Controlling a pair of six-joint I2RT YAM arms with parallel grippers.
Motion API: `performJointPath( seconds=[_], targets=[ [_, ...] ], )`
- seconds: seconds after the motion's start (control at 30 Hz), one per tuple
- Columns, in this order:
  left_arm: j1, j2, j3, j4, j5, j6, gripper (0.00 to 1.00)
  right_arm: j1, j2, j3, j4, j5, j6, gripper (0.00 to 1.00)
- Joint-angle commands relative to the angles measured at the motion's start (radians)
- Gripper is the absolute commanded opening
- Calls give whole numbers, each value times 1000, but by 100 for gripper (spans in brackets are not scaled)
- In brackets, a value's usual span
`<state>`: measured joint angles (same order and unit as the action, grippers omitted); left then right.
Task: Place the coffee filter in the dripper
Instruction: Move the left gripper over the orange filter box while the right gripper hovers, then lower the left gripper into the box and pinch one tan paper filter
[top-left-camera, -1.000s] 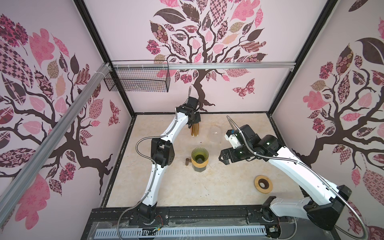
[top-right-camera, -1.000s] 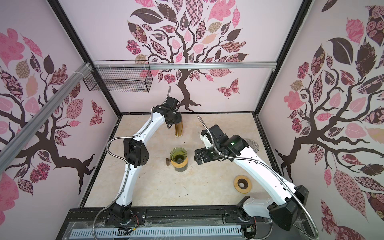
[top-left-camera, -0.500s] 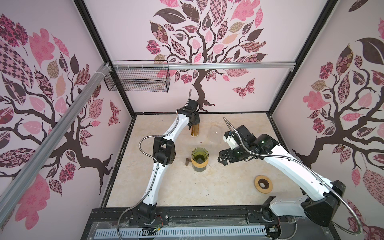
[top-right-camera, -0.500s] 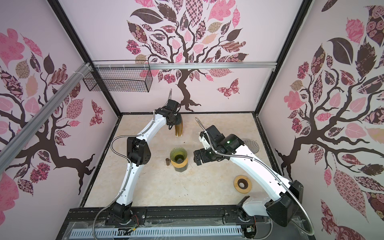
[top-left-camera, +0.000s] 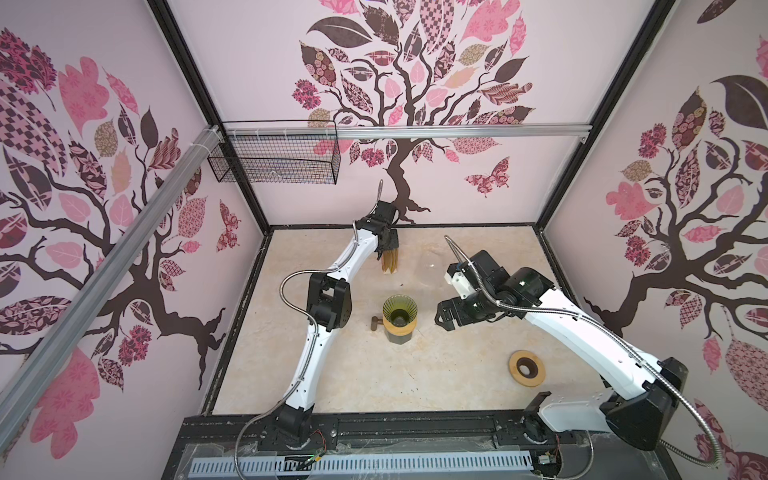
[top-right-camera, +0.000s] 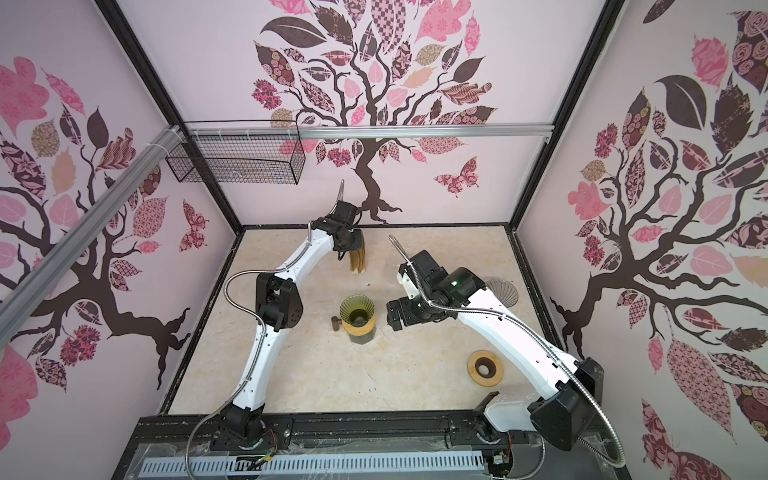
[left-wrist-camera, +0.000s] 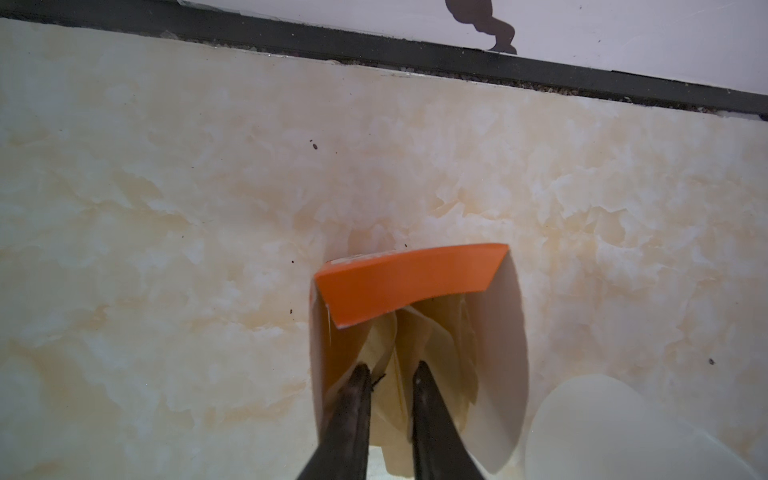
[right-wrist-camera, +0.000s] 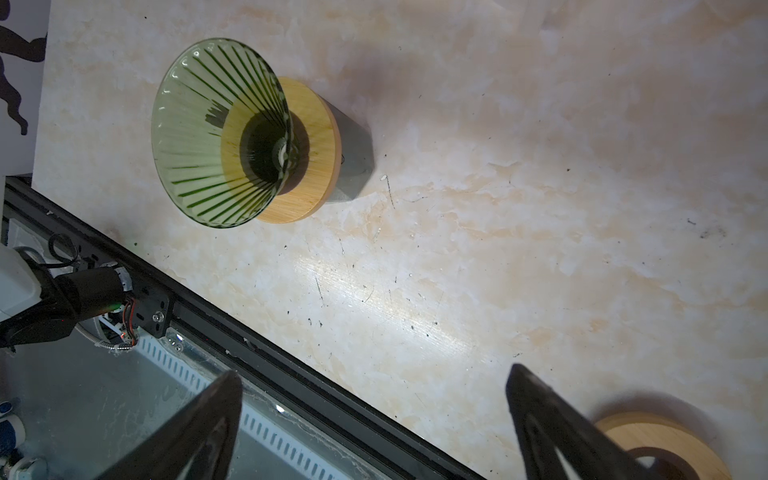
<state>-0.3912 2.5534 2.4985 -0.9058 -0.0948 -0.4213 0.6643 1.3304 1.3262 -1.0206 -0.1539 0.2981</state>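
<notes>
Between the close-set left fingers (left-wrist-camera: 351, 415) stands a pale paper coffee filter (left-wrist-camera: 384, 353), grip unclear; spread right fingers (right-wrist-camera: 199, 432) hang near the green glass dripper (right-wrist-camera: 195, 137).

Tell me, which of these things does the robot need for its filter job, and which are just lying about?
Needed: filters in the orange box, with the left gripper among them; dripper; right gripper, open near it.
Lying about: wooden ring; clear ribbed cone; wire basket on the wall.
</notes>
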Motion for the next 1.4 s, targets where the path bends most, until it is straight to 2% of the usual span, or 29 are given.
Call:
performJointPath(
  seconds=[0.0, 0.07, 0.17, 0.4, 0.57, 0.77, 0.93, 1.37],
  targets=[
    [5, 25, 64, 13, -24, 15, 18, -4, 18, 13, -4, -6, -11, 100],
    [5, 24, 66, 7, -29, 14, 15, -4, 19, 14, -2, -4, -10, 100],
    [5, 11, 66, 7, -25, 7, 14, -3, 22, 15, 0, -6, -10, 100],
    [5, -75, 0, 31, -20, -5, 16, -3, 27, 5, 5, -16, -5, 100],
    [5, -86, 10, 12, -36, -12, 17, -4, 27, -2, 10, -21, -4, 100],
    [5, -119, -16, 38, -1, -13, 20, -4, 33, -17, 11, -30, -2, 100],
    [0, -103, 4, 60, 38, 11, 22, -3, 42, -14, 11, -32, -3, 100],
    [-2, -35, 34, 55, 33, 30, 22, -3, 61, -21, 15, -33, -5, 100]
  ],
)
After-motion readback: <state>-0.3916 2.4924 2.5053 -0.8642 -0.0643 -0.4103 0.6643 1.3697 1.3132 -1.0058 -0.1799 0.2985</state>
